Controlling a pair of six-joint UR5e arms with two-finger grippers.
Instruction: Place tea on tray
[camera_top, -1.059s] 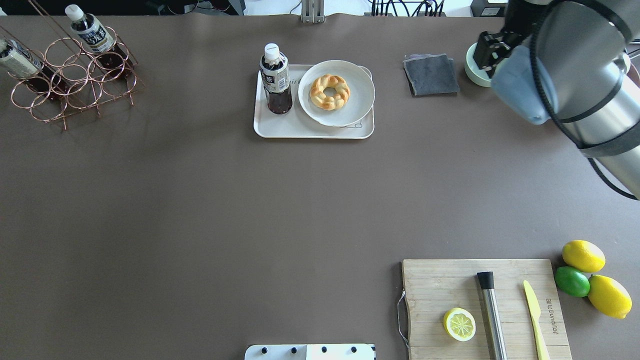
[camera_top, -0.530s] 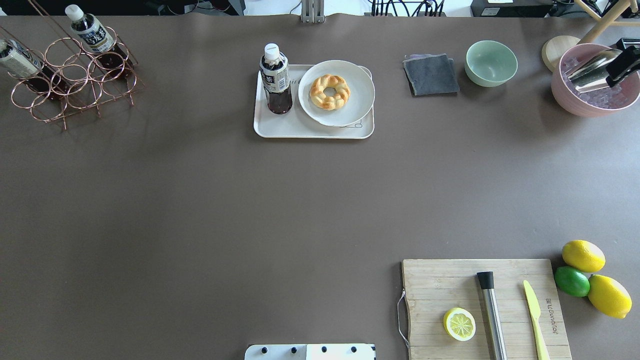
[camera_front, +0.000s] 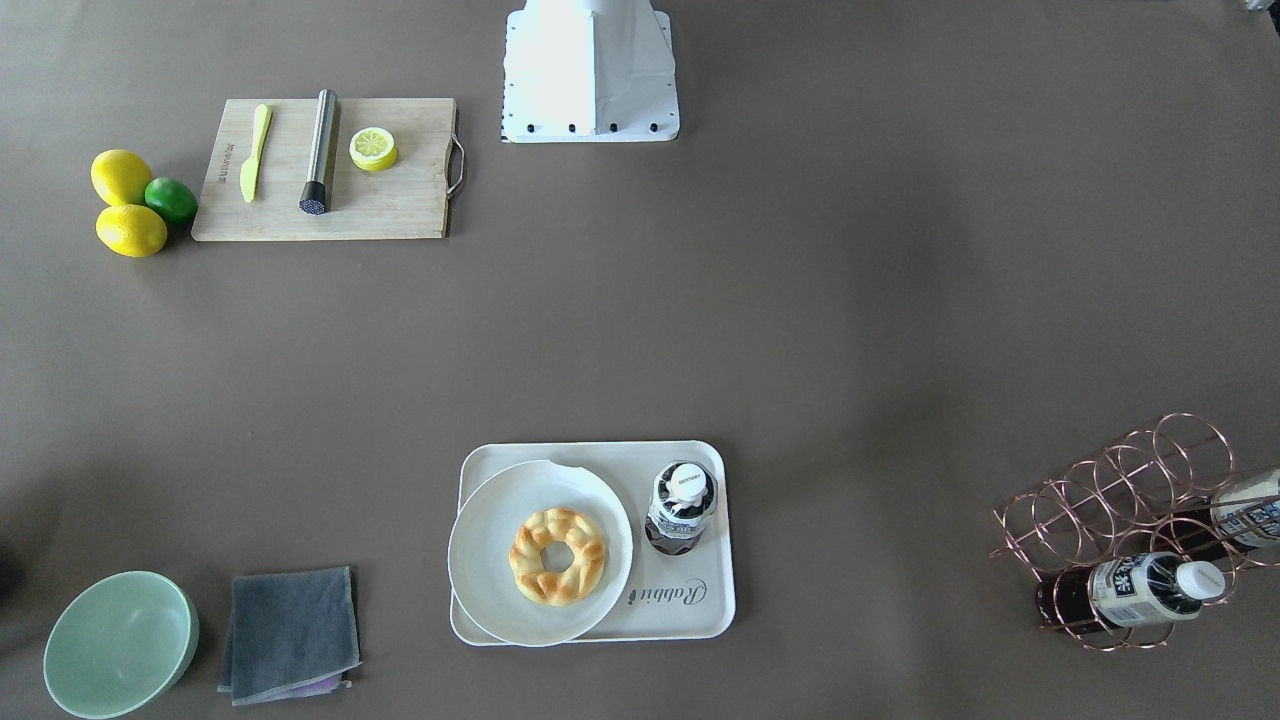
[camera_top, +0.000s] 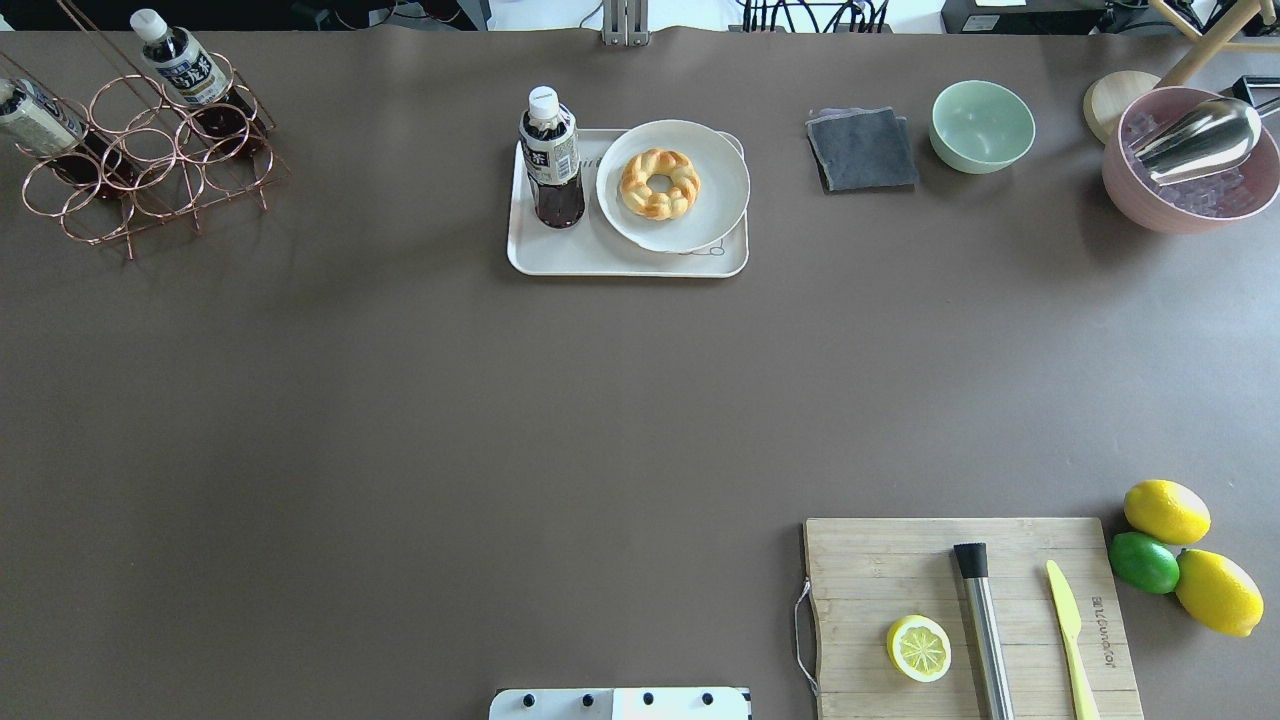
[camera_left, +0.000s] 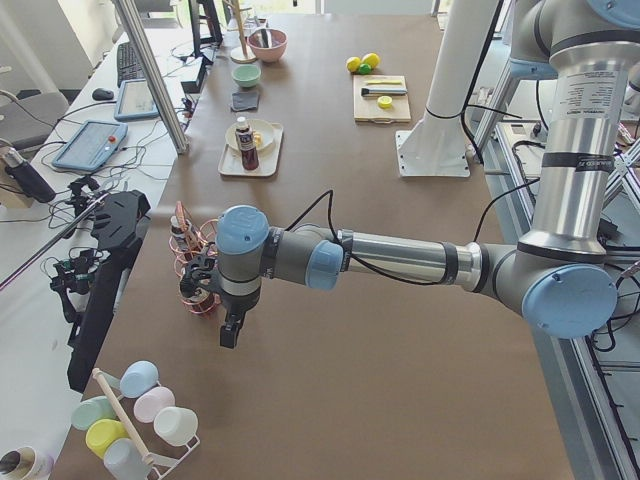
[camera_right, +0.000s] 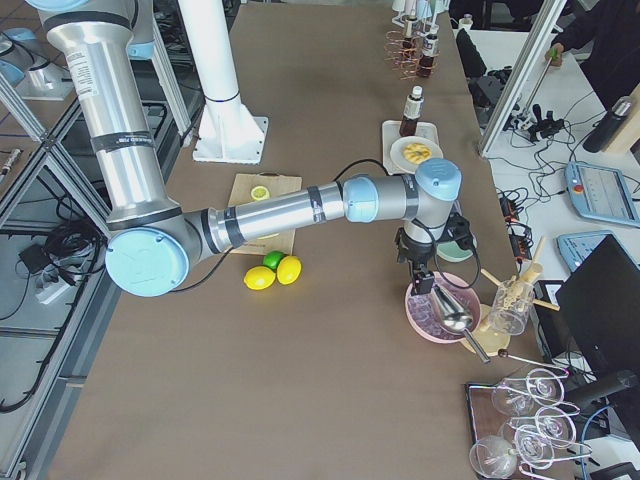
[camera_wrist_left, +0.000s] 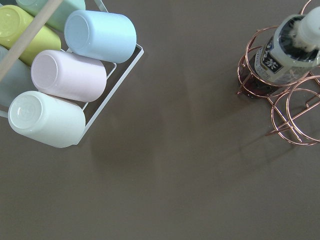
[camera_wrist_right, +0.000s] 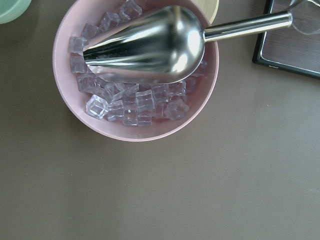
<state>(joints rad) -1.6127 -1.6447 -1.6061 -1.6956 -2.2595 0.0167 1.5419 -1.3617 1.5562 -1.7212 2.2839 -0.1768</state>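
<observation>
Plate (camera_top: 718, 190) with doughnut (camera_top: 659, 183) just beside tea (camera_top: 551, 160) on tray (camera_top: 570, 258)

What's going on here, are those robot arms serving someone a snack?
One tea bottle stands upright on the tray, beside the plate with a doughnut, and nothing is touching it. Two more bottles sit in the copper rack. The left gripper hangs near that rack, the right gripper above the pink ice bowl.

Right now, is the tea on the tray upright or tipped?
Upright. The tea stands on its base on the tray, white cap up, beside the plate.
</observation>
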